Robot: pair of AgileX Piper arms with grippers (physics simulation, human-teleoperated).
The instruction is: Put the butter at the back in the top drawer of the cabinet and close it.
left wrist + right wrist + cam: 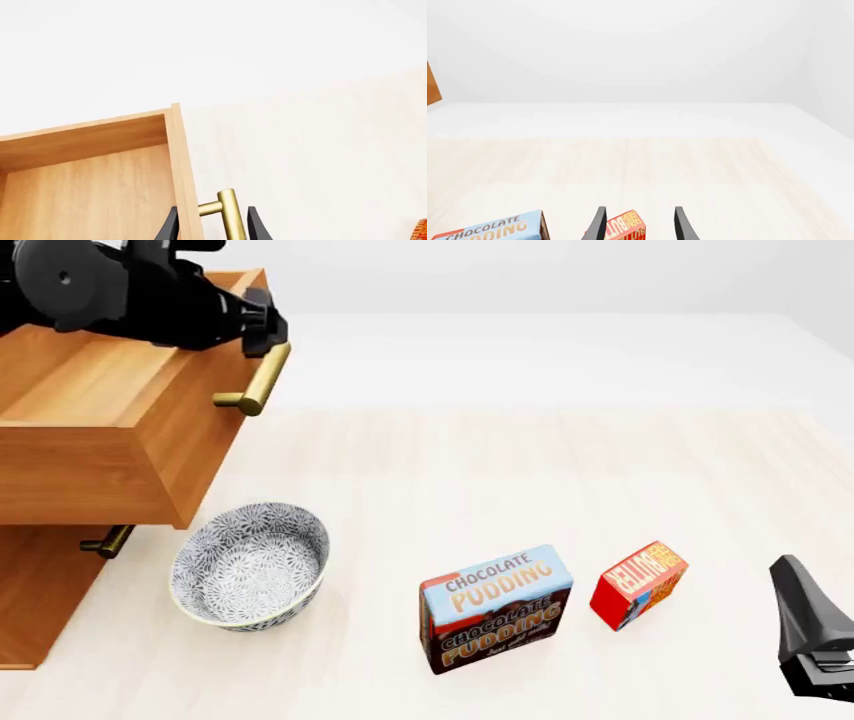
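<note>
The cabinet (40,620) stands at the left. Its top drawer (120,430) is pulled out and its inside (87,195) looks empty. My left gripper (267,335) is open at the drawer's brass handle (260,380). In the left wrist view the left gripper (213,227) has a finger on either side of the handle (228,212) without pinching it. The butter (641,583) stands on the table to the right of the pudding box. My right gripper (805,610) is open and empty, right of the butter and nearer. In the right wrist view the butter (626,227) shows ahead between the right gripper's (640,227) fingers.
A patterned grey bowl (251,562) sits in front of the cabinet under the open drawer. A "Chocolate Pudding" box (494,608) stands left of the butter and also shows in the right wrist view (490,230). A lower drawer handle (107,540) sticks out.
</note>
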